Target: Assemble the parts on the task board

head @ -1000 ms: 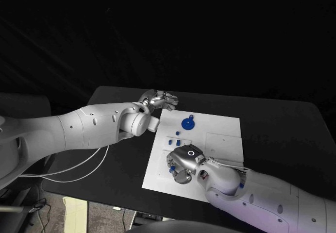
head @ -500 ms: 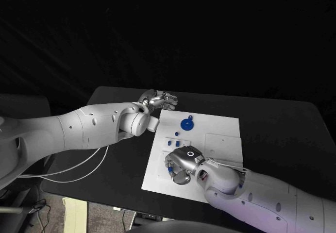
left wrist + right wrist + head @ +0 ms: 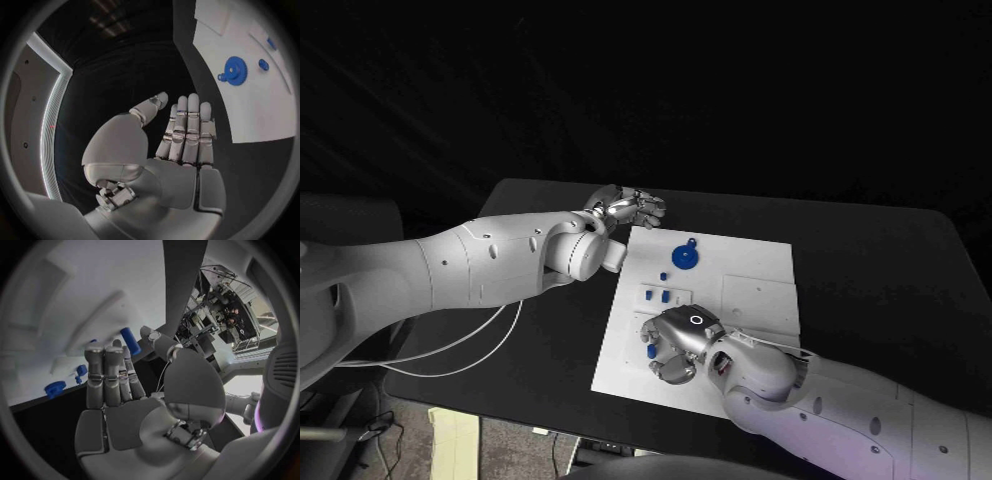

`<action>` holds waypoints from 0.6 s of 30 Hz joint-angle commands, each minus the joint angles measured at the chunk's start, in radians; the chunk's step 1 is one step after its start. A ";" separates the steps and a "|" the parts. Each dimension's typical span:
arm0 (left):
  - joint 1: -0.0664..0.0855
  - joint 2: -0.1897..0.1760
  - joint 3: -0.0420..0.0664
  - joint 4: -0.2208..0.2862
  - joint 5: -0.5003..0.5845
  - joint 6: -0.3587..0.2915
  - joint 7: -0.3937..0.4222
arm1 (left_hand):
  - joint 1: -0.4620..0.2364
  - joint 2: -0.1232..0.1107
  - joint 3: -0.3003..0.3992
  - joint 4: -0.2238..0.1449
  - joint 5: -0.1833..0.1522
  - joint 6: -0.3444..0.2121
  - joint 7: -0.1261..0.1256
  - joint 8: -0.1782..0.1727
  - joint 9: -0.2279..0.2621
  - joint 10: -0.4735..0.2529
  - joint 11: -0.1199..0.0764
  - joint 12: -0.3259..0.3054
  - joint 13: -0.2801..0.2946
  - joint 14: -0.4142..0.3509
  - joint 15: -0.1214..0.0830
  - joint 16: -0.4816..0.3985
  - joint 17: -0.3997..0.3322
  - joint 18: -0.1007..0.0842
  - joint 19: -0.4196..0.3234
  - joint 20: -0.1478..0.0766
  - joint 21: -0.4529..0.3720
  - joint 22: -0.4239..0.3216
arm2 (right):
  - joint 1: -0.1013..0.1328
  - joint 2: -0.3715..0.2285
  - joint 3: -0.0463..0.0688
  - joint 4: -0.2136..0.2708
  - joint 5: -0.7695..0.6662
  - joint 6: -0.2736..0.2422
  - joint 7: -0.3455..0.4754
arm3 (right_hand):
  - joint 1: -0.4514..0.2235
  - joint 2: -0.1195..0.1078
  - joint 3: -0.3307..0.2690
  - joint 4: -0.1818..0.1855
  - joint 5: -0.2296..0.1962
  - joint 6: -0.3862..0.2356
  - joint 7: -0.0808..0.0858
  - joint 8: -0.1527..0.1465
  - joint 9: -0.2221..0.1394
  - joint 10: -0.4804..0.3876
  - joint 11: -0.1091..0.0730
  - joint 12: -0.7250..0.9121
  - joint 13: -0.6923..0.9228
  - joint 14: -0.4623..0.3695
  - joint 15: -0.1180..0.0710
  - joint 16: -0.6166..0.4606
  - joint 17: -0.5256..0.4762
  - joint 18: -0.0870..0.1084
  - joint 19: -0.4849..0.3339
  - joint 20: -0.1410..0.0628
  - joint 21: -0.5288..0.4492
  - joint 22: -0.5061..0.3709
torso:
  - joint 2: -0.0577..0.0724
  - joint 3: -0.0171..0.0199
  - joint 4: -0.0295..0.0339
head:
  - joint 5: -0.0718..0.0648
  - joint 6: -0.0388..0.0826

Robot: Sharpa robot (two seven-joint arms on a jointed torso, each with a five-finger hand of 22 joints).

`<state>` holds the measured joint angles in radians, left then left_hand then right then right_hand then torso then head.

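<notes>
In the head view the white task board (image 3: 733, 290) lies in the middle of the black counter (image 3: 877, 250), with a blue gear (image 3: 685, 256) standing near its far edge and a few small blue parts (image 3: 658, 294) lying in a row closer to the robot. The right hand (image 3: 678, 345) hovers low over the board's near left portion, just beside those small parts; whether anything sits between its fingers cannot be told from here. The left hand (image 3: 629, 208) hangs off the board's far left corner, over bare counter. The left wrist view shows the left hand (image 3: 178, 145) flat and released, fingers straight and together, grasping nothing, with the gear (image 3: 235, 70) and a small blue peg (image 3: 263, 64) well apart from it on the board (image 3: 250, 100). The right wrist view shows the right hand (image 3: 115, 385) with fingers extended toward the board (image 3: 75, 300), a blue cylinder (image 3: 130, 341) just past the fingertips; I judge it released, though contact is hard to read. The step in hand looks like letting go of one of the small parts; the next move calls for drawing the hand away from that cylinder cleanly. Compared with a second ago, the right hand has eased slightly nearer the robot, while the left has stayed put.
</notes>
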<state>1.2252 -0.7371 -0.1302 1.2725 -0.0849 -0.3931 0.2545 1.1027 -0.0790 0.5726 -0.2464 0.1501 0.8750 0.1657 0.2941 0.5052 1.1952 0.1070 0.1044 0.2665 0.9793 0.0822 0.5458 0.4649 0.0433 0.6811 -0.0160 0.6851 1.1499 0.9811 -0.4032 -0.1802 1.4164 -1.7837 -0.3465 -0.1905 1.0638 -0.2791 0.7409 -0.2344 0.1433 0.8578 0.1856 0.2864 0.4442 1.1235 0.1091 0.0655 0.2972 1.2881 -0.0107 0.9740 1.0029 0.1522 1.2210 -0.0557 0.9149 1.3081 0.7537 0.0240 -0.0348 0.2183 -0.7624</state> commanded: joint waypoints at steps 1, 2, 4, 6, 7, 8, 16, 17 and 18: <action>0.002 0.000 0.001 0.002 0.004 0.014 0.004 | 0.004 0.004 0.000 0.004 -0.006 -0.006 -0.002 0.005 -0.002 0.005 0.001 -0.006 -0.001 0.007 0.003 -0.004 0.001 0.010 0.004 0.002 -0.004 0.002 | -0.001 -0.008 0.000 0.006 0.016 -0.039 0.012 | 0.001 -0.011 -0.008 0.000 0.003 -0.008 0.000 -0.005 -0.002 -0.011 -0.001 0.001 -0.002 -0.003 0.005 0.005 -0.001 0.110 -0.007 0.001 -0.005 0.014 | 0.000 -0.0004 0.0010 | -0.001 0.000; 0.002 0.000 0.001 0.002 0.004 0.014 0.004 | 0.004 0.004 0.000 0.004 -0.006 -0.006 -0.002 0.005 -0.002 0.005 0.001 -0.006 -0.001 0.007 0.003 -0.004 0.001 0.010 0.004 0.002 -0.004 0.002 | -0.001 -0.012 0.000 0.010 0.019 -0.051 0.011 | 0.000 -0.013 -0.010 0.000 0.004 -0.009 0.001 -0.005 -0.002 -0.012 0.000 0.001 -0.002 -0.004 0.005 0.005 -0.002 0.110 -0.008 0.001 -0.005 0.013 | 0.000 -0.0004 0.0010 | -0.001 0.000; 0.002 -0.001 0.001 0.001 0.004 0.014 0.005 | 0.003 0.004 -0.001 0.005 -0.007 -0.006 -0.002 0.005 -0.002 0.004 0.001 -0.006 -0.001 0.007 0.003 -0.005 0.002 0.009 0.004 0.002 -0.004 0.002 | -0.001 -0.025 0.000 0.021 0.032 -0.067 0.019 | -0.015 -0.017 -0.035 -0.004 0.022 -0.016 0.003 -0.007 -0.004 -0.020 0.001 0.002 -0.005 -0.010 0.009 0.005 -0.003 0.110 -0.013 0.004 -0.008 0.014 | 0.000 0.0000 0.0006 | -0.001 0.000; 0.002 -0.002 0.001 0.001 0.004 0.014 0.005 | 0.003 0.004 -0.001 0.005 -0.007 -0.006 -0.002 0.005 -0.002 0.004 0.001 -0.006 -0.001 0.007 0.003 -0.005 0.002 0.009 0.005 0.002 -0.004 0.002 | 0.000 -0.039 0.002 0.036 0.057 -0.083 0.032 | -0.035 -0.018 -0.079 -0.020 0.057 -0.019 0.004 -0.006 -0.005 -0.025 0.003 0.003 -0.008 -0.014 0.010 0.007 -0.003 0.110 -0.018 0.006 -0.008 0.016 | 0.000 0.0000 0.0006 | -0.002 0.002; 0.002 -0.002 0.001 0.001 0.004 0.014 0.004 | 0.003 0.004 -0.001 0.005 -0.007 -0.006 -0.002 0.005 -0.002 0.004 0.001 -0.006 -0.001 0.007 0.003 -0.005 0.002 0.009 0.005 0.002 -0.004 0.002 | 0.000 -0.045 0.006 0.045 0.068 -0.090 0.038 | -0.039 -0.016 -0.089 -0.022 0.066 -0.020 0.004 -0.005 -0.005 -0.026 0.004 0.004 -0.009 -0.014 0.010 0.008 -0.004 0.110 -0.018 0.006 -0.008 0.016 | 0.000 0.0000 0.0006 | -0.002 0.002; 0.002 -0.003 0.001 0.001 0.004 0.014 0.004 | 0.003 0.004 -0.001 0.005 -0.007 -0.006 -0.002 0.005 -0.002 0.004 0.001 -0.006 -0.001 0.007 0.003 -0.005 0.002 0.009 0.005 0.002 -0.004 0.002 | 0.002 -0.052 0.010 0.053 0.080 -0.096 0.044 | -0.044 -0.017 -0.097 -0.022 0.069 -0.020 0.005 -0.005 -0.005 -0.027 0.004 0.004 -0.009 -0.014 0.011 0.009 -0.004 0.110 -0.018 0.006 -0.008 0.016 | 0.000 0.0000 0.0004 | -0.002 0.002; 0.002 -0.002 0.001 -0.011 0.004 0.011 0.006 | 0.004 0.004 -0.001 0.004 -0.007 -0.006 -0.002 0.005 -0.002 0.004 0.001 -0.006 -0.001 0.007 0.003 -0.006 0.003 0.010 0.004 0.002 -0.004 0.002 | 0.044 -0.142 0.081 0.149 0.255 -0.108 0.094 | -0.098 -0.012 -0.178 -0.017 0.087 -0.022 0.004 0.000 -0.005 -0.013 -0.001 0.015 -0.008 -0.012 0.005 0.016 -0.006 0.110 -0.016 0.004 -0.007 0.016 | 0.000 0.0049 -0.0043 | -0.014 0.015; 0.002 -0.002 0.001 -0.012 0.004 0.011 0.006 | 0.004 0.004 -0.001 0.004 -0.007 -0.006 -0.002 0.005 -0.002 0.004 0.001 -0.006 -0.001 0.007 0.003 -0.006 0.004 0.010 0.004 0.002 -0.004 0.002 | 0.050 -0.159 0.099 0.159 0.309 -0.095 0.094 | -0.097 -0.011 -0.178 -0.015 0.086 -0.021 0.004 0.000 -0.005 -0.010 -0.002 0.016 -0.007 -0.012 0.004 0.016 -0.006 0.110 -0.015 0.003 -0.007 0.015 | -0.001 0.0054 -0.0056 | -0.018 0.018; 0.002 -0.002 0.001 -0.013 0.004 0.011 0.006 | 0.004 0.004 -0.001 0.004 -0.007 -0.006 -0.002 0.005 -0.002 0.004 0.001 -0.006 -0.001 0.007 0.003 -0.006 0.004 0.010 0.005 0.002 -0.004 0.002 | 0.061 -0.179 0.111 0.167 0.387 -0.086 0.095 | -0.096 -0.007 -0.179 -0.009 0.084 -0.018 0.003 0.003 -0.004 -0.002 -0.005 0.021 -0.005 -0.009 0.001 0.018 -0.006 0.110 -0.012 0.002 -0.006 0.015 | -0.001 0.0046 -0.0058 | -0.022 0.020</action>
<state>1.2252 -0.7412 -0.1302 1.2596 -0.0849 -0.3926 0.2534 1.1027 -0.0790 0.5726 -0.2464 0.1461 0.8750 0.1657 0.2935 0.5044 1.1952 0.1070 0.1044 0.2665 0.9793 0.0822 0.5458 0.4674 0.0431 0.6811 -0.0160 0.6851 1.1507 1.0348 -0.5663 -0.0721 1.5737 -1.5933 -0.4315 -0.1361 0.9713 -0.2892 0.5623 -0.2462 0.2286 0.8354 0.1906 0.2854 0.4387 1.1157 0.1028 0.0821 0.2901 1.2789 -0.0015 0.9876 0.9979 0.1519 1.2085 -0.0464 0.9098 1.3081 0.7539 0.0271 -0.0379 0.2033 -0.7475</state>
